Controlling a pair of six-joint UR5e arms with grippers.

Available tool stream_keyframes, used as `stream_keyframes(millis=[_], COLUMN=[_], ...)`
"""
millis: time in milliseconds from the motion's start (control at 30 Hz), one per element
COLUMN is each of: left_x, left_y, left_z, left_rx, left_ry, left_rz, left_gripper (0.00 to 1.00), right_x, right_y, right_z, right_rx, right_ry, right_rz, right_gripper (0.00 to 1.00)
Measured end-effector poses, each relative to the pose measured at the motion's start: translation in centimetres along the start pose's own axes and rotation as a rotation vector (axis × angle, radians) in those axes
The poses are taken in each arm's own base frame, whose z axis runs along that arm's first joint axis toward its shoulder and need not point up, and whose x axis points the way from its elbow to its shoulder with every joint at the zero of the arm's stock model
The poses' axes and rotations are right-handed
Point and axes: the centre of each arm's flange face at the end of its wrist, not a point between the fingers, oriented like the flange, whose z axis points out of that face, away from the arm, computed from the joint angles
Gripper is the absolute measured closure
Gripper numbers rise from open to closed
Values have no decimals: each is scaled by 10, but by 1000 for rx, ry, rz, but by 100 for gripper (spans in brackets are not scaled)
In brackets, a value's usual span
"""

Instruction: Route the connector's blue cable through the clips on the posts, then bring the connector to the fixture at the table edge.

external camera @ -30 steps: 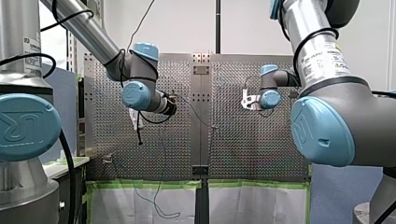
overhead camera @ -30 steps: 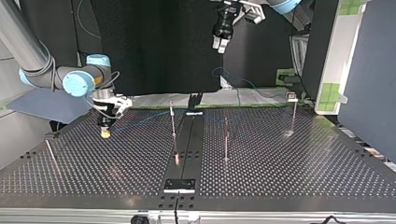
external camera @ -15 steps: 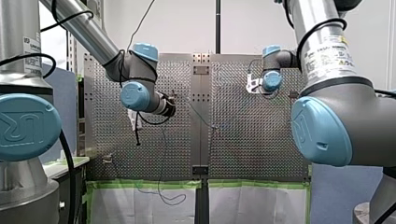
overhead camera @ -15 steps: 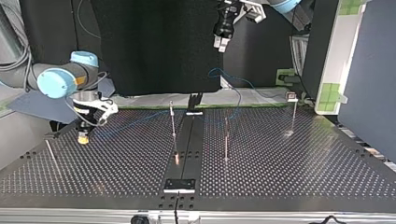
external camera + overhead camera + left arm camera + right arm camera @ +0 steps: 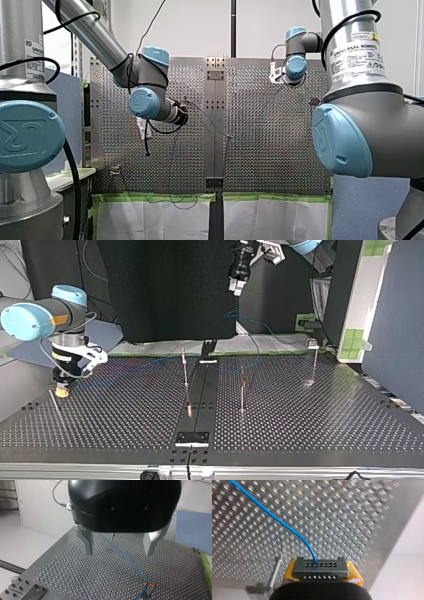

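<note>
Of my right fingers (image 5: pixel 288 575) only the yellow pad edges show, one on each side of the connector (image 5: pixel 320 569) they clamp; the rest is cut off. The connector is a dark grey block with two rows of small holes. The blue cable (image 5: pixel 274 517) leaves an upper hole and curves ahead over the table (image 5: pixel 352 517). My left fingers (image 5: pixel 88 542) stand apart and empty, with the cable on the table below, between them. It runs to a clip (image 5: pixel 147 593) too small to make out.

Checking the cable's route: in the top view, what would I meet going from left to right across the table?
My right gripper → tall post → shorter post → clip-topped post.
</note>
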Motion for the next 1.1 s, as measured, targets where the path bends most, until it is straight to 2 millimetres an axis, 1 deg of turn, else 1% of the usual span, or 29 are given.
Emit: stream_keyframes(millis=[167,300,533,867,1033,1100], left_x=[0,0,0,0,0,0], left_y=[0,0,0,0,1,1], left_z=[0,0,0,0,0,0], left_rx=[0,0,-1,-1,-3,-3], left_ry=[1,1,1,3,2,2], left_rz=[0,2,4,4,3,1], left_gripper=[0,0,0,0,0,0], right_x=[15,10,-17,-68,-86,-96], right_y=[12,20,32,47,53,57], right_z=[-12,-13,-2,15,23,26], right_rx=[-14,-26,-36,-42,-39,-41], right_ry=[14,15,-5,-52,-54,-61], right_rz=[13,23,41,49,60,66], right_gripper=[100,100,100,100,100,100])
